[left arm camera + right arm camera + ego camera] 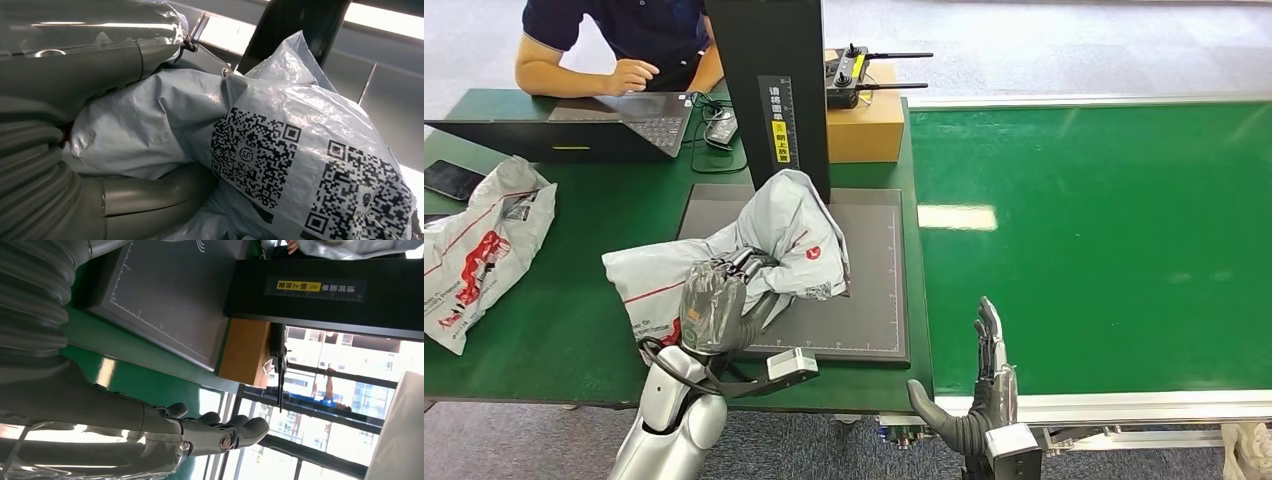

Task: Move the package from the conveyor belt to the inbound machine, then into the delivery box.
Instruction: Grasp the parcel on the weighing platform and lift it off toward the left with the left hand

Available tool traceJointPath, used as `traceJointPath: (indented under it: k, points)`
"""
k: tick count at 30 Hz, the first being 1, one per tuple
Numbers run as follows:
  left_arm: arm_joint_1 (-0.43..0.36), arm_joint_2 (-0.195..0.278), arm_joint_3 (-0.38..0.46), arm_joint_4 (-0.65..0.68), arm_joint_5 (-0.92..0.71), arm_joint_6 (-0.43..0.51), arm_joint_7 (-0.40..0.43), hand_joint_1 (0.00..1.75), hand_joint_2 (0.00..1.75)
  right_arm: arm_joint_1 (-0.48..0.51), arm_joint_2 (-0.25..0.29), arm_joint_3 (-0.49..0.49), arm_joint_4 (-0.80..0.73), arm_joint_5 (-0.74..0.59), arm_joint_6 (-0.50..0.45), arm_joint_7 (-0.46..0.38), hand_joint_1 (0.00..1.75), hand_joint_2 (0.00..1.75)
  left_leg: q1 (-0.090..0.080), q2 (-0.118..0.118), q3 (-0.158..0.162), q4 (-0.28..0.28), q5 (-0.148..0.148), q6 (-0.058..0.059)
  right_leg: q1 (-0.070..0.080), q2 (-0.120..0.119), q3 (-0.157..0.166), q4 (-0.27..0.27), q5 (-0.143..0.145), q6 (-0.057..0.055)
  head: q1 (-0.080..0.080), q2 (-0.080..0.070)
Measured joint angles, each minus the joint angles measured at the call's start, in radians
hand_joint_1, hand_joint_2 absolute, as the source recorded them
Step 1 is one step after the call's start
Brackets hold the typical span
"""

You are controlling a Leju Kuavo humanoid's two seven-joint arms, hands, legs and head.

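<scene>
While the right hand stood at the near edge of the conveyor belt, fingers straight and apart, holding nothing, the left hand gripped the grey package. Package was held in the air above the inbound machine's dark plate, partly over the table, against the black post. Person at a laptop at the far side.
</scene>
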Motion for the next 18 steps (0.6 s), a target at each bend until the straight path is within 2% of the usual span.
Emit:
traceJointPath:
  k: [5, 7, 12, 13, 15, 17, 18]
  points:
    - [0.063, -0.038, 0.027, -0.195, -0.052, 0.002, -0.122, 1.75, 1.75, -0.014, 0.003, -0.006, 0.017, 0.002, 0.013, 0.0, 0.0, 1.75, 0.0, 0.0, 0.0, 0.0, 0.0, 0.0, 0.0, 0.0, 0.0, 0.0, 0.0, 0.0, 0.0, 0.0]
    - [0.078, -0.061, 0.038, -0.298, -0.098, 0.002, -0.135, 1.75, 1.75, -0.025, 0.003, -0.008, 0.029, 0.002, 0.01, 0.0, 0.0, 1.75, 0.0, 0.0, 0.0, 0.0, 0.0, 0.0, 0.0, 0.0, 0.0, 0.0, 0.0, 0.0, 0.0, 0.0]
    - [0.055, -0.066, 0.042, -0.509, -0.187, 0.002, 0.032, 1.75, 1.75, -0.047, 0.004, -0.016, 0.058, 0.0, -0.002, 0.0, 0.0, 1.75, 0.0, 0.0, 0.0, 0.0, 0.0, 0.0, 0.0, 0.0, 0.0, 0.0, 0.0, 0.0, 0.0, 0.0]
    - [0.044, -0.063, 0.048, -0.537, -0.193, 0.002, 0.038, 1.75, 1.75, -0.051, 0.005, -0.017, 0.062, 0.0, -0.003, 0.0, 0.0, 1.75, 0.0, 0.0, 0.0, 0.0, 0.0, 0.0, 0.0, 0.0, 0.0, 0.001, 0.0, 0.0, 0.0, 0.0]
    - [0.023, -0.059, 0.078, -0.58, -0.198, 0.002, -0.004, 1.75, 1.75, -0.056, 0.008, -0.019, 0.069, 0.0, -0.004, 0.0, 0.0, 1.75, 0.0, 0.0, 0.001, 0.0, 0.0, 0.0, 0.0, 0.0, 0.0, 0.001, 0.0, 0.0, 0.0, 0.0]
    - [-0.002, -0.058, 0.14, -0.608, -0.2, 0.002, -0.087, 1.72, 1.75, -0.058, 0.009, -0.02, 0.075, 0.0, -0.003, 0.0, 0.0, 1.75, 0.0, 0.0, 0.001, 0.0, 0.001, -0.001, 0.0, 0.0, 0.0, 0.001, 0.0, 0.0, 0.0, 0.0]
    - [-0.016, -0.058, 0.181, -0.616, -0.201, 0.002, -0.125, 1.65, 1.75, -0.059, 0.01, -0.02, 0.078, 0.0, -0.002, 0.0, 0.0, 1.75, 0.0, 0.0, 0.001, 0.0, 0.001, -0.001, 0.0, 0.0, 0.0, 0.002, 0.0, 0.0, 0.0, 0.0]
